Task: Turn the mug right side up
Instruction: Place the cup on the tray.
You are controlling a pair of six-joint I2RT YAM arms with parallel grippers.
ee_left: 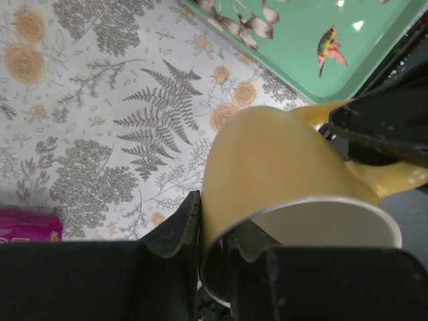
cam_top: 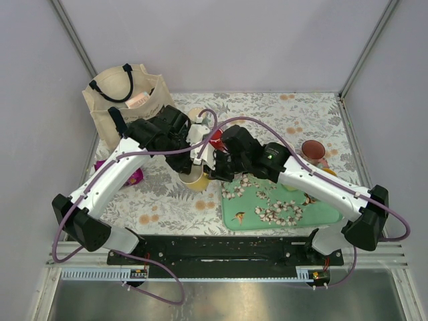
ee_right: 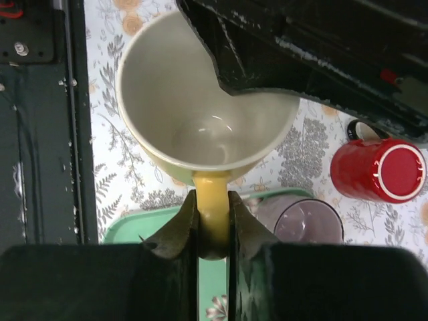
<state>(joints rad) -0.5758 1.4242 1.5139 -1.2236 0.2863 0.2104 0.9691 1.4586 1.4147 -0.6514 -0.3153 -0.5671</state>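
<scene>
The yellow mug (cam_top: 193, 178) with a pale inside hangs above the patterned table, between the two arms near the tray's left edge. My left gripper (ee_left: 214, 215) is shut on its rim, one finger (ee_left: 178, 224) outside the wall and the other finger (ee_left: 253, 242) inside. In the left wrist view the mug (ee_left: 281, 167) lies tilted, its mouth toward the camera. My right gripper (ee_right: 212, 210) is shut on the yellow handle (ee_right: 214, 200), and the mug's mouth (ee_right: 200, 100) faces that camera too. The bottom of the mug is hidden.
A green flowered tray (cam_top: 281, 207) lies to the front right. A red mug (ee_right: 378, 170) stands upside down, beside a clear purple glass (ee_right: 301, 222). A canvas tote bag (cam_top: 127, 93) stands at the back left, a pink packet (cam_top: 137, 175) beside the left arm.
</scene>
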